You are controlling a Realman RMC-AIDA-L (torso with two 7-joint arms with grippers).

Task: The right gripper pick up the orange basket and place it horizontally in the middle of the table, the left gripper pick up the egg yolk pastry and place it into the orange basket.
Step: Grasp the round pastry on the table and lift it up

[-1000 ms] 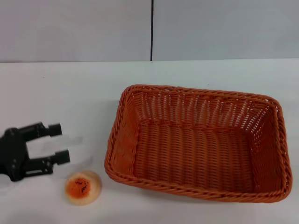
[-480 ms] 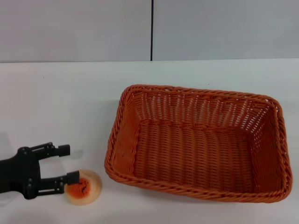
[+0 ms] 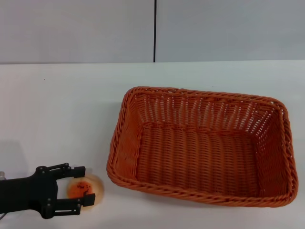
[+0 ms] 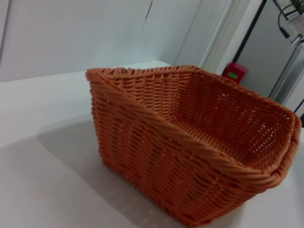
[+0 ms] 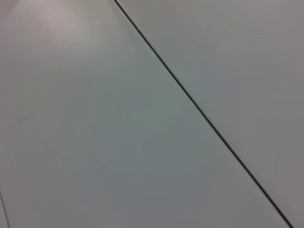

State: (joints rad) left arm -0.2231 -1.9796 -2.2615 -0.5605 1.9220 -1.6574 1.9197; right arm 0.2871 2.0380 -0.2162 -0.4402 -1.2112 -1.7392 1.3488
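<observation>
Just left of the orange basket (image 3: 200, 152), my left gripper (image 3: 82, 185) straddles the egg yolk pastry (image 3: 86, 190), jaws spread. Next I judge: squeeze, then lift it over the rim.

Orange woven basket (image 3: 200, 152); pastry (image 3: 86, 190) orange, perhaps dark-speckled.
</observation>
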